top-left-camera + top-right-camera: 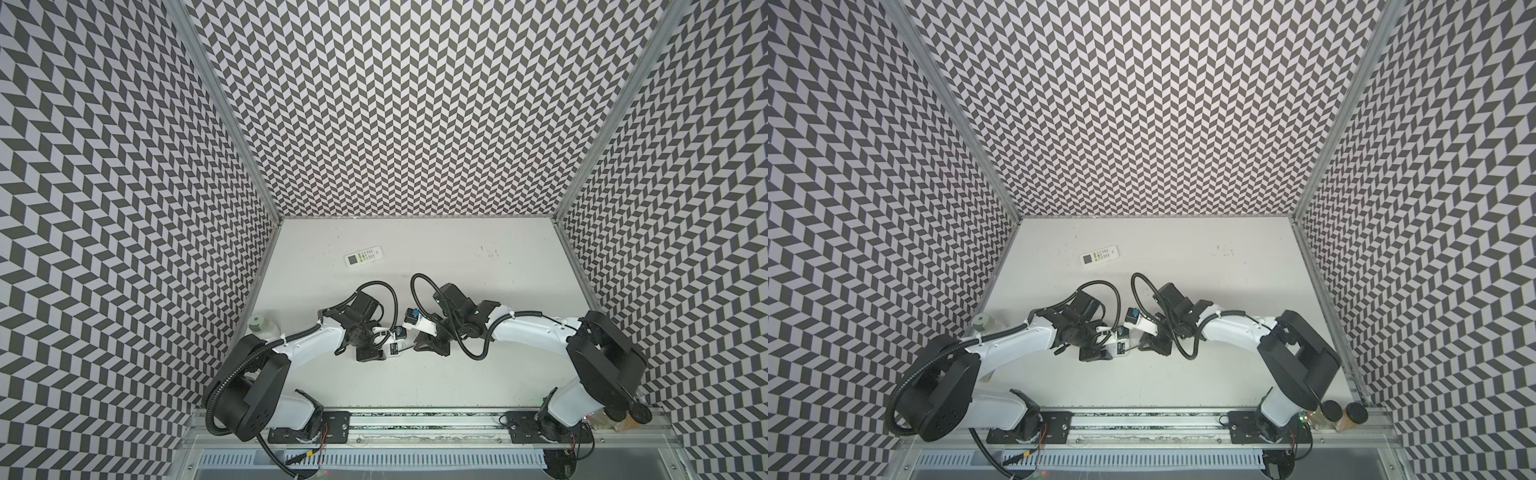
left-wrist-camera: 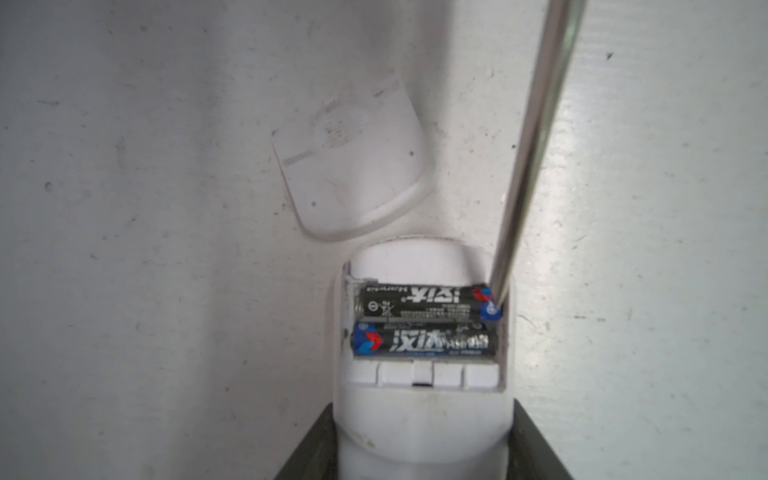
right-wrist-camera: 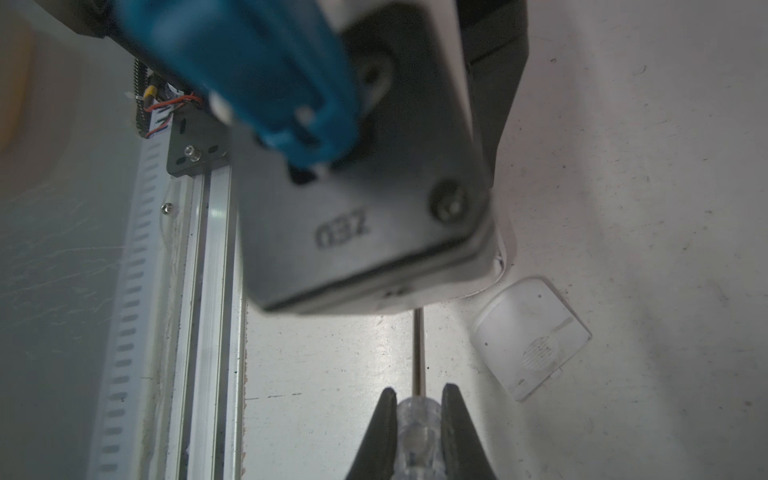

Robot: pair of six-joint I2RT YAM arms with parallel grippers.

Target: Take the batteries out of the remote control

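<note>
Black-jacketed batteries (image 2: 440, 336) lie side by side in the open bay of the remote control (image 2: 419, 428), both seated, with their printed labels facing my left wrist camera. The outer cell (image 2: 415, 301) sits toward the remote's rounded end. The inner cell (image 2: 399, 343) touches it on the side nearer the clamp. My left gripper (image 2: 422, 409) has its dark fingers (image 2: 309, 451) pressed against both flanks of the white body, pinching the remote control between them. My right gripper (image 3: 419, 395) has its fingers (image 3: 384, 432) closed on the clear plastic handle of the screwdriver (image 3: 419, 353). The steel shaft runs straight out from the handle. From the left wrist I see that shaft (image 2: 532, 158) slanting down into the bay, its tip resting on the blue end of the outer cell, right in the corner of the compartment. The battery cover (image 2: 353, 166) is off and lies flat on the white table (image 2: 124, 208), just beside the remote's rounded end; the right wrist view shows it too (image 3: 532, 336). From the right wrist, the left wrist camera housing (image 3: 361, 208) blocks the bay, so I cannot see the tip there. In both top views the two grippers meet near the middle of the table, with the remote control (image 1: 392, 348) (image 1: 1119, 347) between them. A second remote (image 1: 364, 256) (image 1: 1099, 254) lies face up, well apart, farther back and to the left.
</note>
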